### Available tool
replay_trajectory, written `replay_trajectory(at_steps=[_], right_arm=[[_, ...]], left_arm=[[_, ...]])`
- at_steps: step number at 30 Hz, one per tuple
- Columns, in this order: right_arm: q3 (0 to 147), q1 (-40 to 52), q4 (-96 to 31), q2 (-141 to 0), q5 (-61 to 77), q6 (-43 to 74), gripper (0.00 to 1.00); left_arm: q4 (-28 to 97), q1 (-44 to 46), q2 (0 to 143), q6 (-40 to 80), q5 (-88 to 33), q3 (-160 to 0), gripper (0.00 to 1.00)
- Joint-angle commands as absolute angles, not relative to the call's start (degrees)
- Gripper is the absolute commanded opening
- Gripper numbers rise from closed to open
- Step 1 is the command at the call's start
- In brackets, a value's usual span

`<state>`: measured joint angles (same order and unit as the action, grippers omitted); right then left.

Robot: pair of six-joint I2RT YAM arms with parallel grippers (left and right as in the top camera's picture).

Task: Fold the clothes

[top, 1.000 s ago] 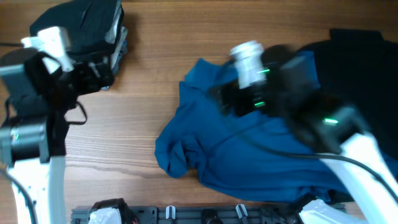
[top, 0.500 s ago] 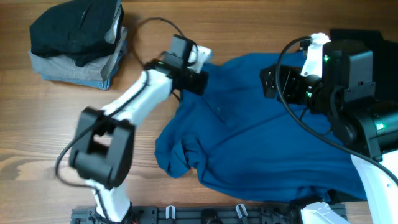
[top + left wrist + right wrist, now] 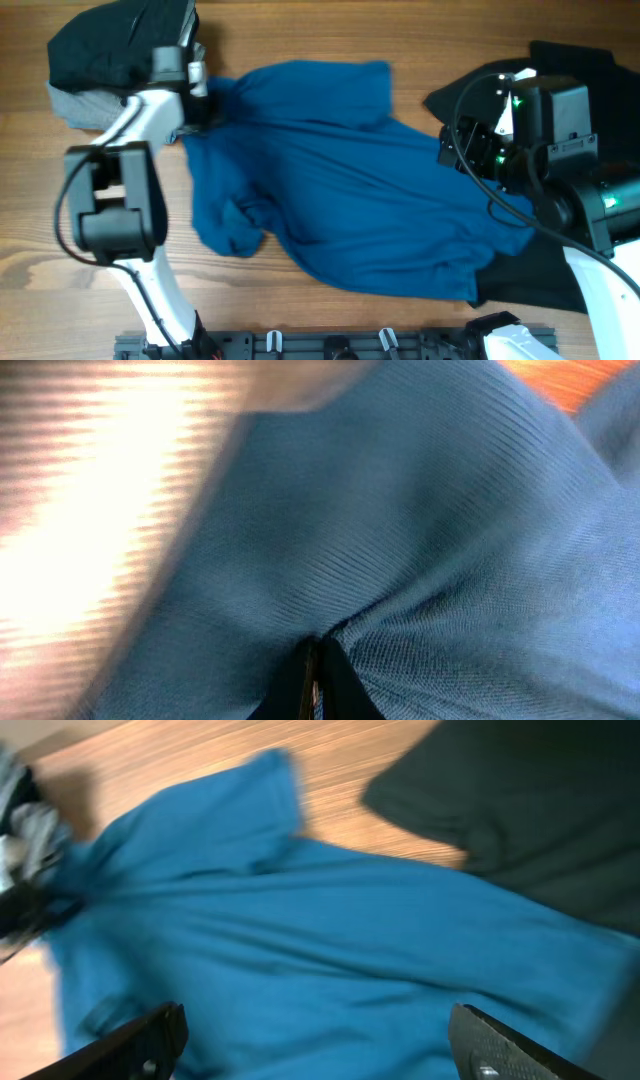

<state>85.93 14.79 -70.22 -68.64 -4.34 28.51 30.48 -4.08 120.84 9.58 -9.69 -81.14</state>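
Blue shirt [image 3: 340,200] spread across the table [image 3: 330,30].
Left gripper [image 3: 317,660] pinches its upper-left edge, seemingly the collar; right gripper [image 3: 318,1017] hangs released above the shirt's right side.

No text, brand or number is legible on the blue shirt [image 3: 350,190]; nor elsewhere.

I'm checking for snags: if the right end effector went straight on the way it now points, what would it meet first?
The blue shirt, most likely: in the right wrist view it fills the space ahead of the open right end effector. How far off is unclear.
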Motion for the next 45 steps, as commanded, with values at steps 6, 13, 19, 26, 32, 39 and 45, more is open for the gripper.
replay_trajectory(at_steps=[6, 13, 19, 26, 32, 39, 45], right_arm=[[85.0, 0.8, -57.4, -90.0, -2.9, 23.3, 0.41], [85.0, -11.5, -54.7, -114.2, 7.4, 18.2, 0.08], [85.0, -20.5, -48.8, -124.1, 5.0, 18.2, 0.07], [86.4, -37.3, -45.8, -128.5, -4.7, 21.9, 0.04], [99.4, -49.7, -46.7, -127.8, 8.1, 16.5, 0.04], [104.3, -47.4, -56.0, -109.9, 27.7, 10.4, 0.39], [103.8, -31.2, -68.1, -103.9, 28.0, 9.4, 0.44]], left_arm=[[34.6, -1.1, 106.7, 6.2, -18.4, -78.1, 0.34], [44.5, 10.4, 102.0, 6.2, -18.3, -78.1, 0.61], [44.6, 14.6, 102.0, 6.3, -18.2, -78.1, 0.66], [44.9, 14.6, 102.0, 6.3, -18.2, -78.1, 0.68], [44.9, 14.6, 102.0, 6.2, -18.2, -78.1, 0.76], [42.5, 15.5, 102.0, 6.3, -18.2, -78.0, 0.7], [22.6, 21.4, 111.5, 7.0, -18.0, -77.7, 0.22]])
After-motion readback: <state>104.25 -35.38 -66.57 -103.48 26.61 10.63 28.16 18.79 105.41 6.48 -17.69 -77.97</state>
